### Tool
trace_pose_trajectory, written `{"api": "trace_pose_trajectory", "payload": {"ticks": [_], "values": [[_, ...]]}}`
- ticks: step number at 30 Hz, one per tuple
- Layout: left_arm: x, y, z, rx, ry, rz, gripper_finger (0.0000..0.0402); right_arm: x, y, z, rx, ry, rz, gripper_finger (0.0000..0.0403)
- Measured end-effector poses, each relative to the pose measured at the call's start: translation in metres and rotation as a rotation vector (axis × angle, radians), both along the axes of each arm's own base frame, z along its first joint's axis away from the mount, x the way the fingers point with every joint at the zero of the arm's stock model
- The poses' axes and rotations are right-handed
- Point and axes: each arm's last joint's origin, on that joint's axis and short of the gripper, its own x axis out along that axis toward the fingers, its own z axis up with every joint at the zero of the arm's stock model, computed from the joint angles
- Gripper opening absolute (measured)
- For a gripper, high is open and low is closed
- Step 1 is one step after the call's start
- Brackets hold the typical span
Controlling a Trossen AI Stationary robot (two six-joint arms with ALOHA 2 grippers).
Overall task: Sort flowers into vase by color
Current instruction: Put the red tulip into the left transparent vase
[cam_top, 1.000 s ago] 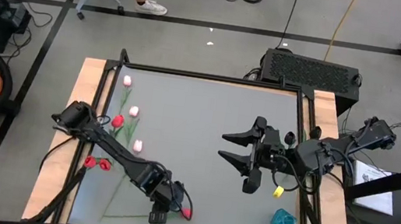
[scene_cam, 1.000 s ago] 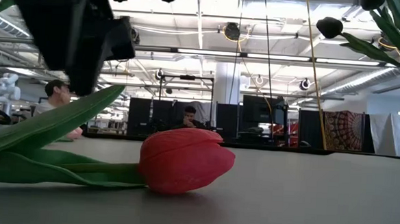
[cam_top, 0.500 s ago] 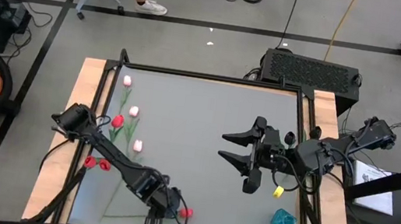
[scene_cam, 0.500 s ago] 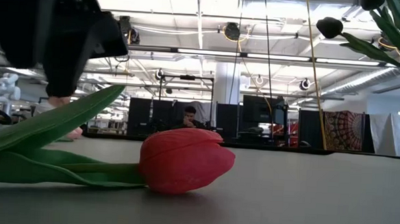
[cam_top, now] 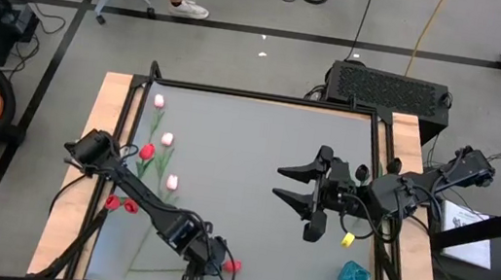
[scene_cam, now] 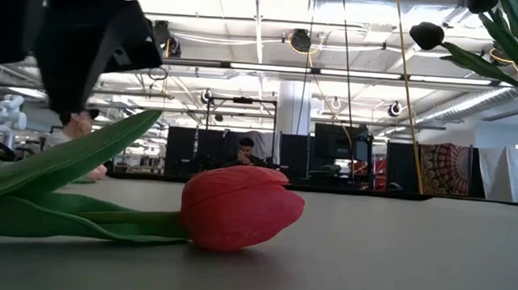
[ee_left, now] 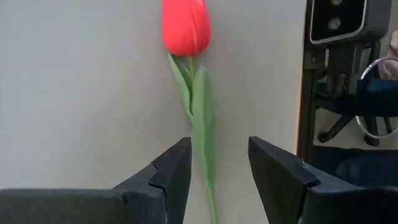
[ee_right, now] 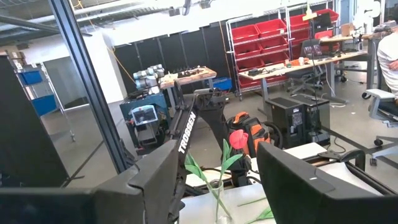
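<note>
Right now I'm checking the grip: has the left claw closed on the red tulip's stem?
No, the left claw is open, its fingers on either side of the red tulip stem without touching.

Red tulip [ee_left: 185, 27], green stem [ee_left: 200, 118], grey table [cam_top: 260, 141], pink tulips [cam_top: 167, 139].

A red tulip [cam_top: 232, 266] lies flat near the table's front edge, its green stem and leaf trailing left. Three pink tulips [cam_top: 167, 139] and three more red ones [cam_top: 146, 151] are along the left side, stems apparently overlapping.
</note>
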Motion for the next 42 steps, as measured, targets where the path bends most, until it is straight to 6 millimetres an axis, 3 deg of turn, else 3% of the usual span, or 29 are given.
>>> {"api": "trace_pose_trajectory", "payload": {"ticks": [10, 20, 27, 35, 42], "values": [[0.003, -0.007, -0.032, 0.014, 0.1, -0.012, 0.0166, 0.0, 0.0, 0.0, 0.0, 0.0, 0.0, 0.021], [0.004, -0.006, -0.036, 0.067, 0.075, 0.009, 0.0166, 0.0, 0.0, 0.0, 0.0, 0.0, 0.0, 0.021], [0.005, -0.01, -0.054, 0.069, 0.128, -0.007, 0.0166, 0.0, 0.0, 0.0, 0.0, 0.0, 0.0, 0.021], [0.004, -0.011, -0.053, 0.075, 0.123, 0.002, 0.0165, 0.0, 0.0, 0.0, 0.0, 0.0, 0.0, 0.021], [0.004, -0.011, -0.054, 0.089, 0.125, 0.022, 0.0121, 0.0, 0.0, 0.0, 0.0, 0.0, 0.0, 0.021]]}}
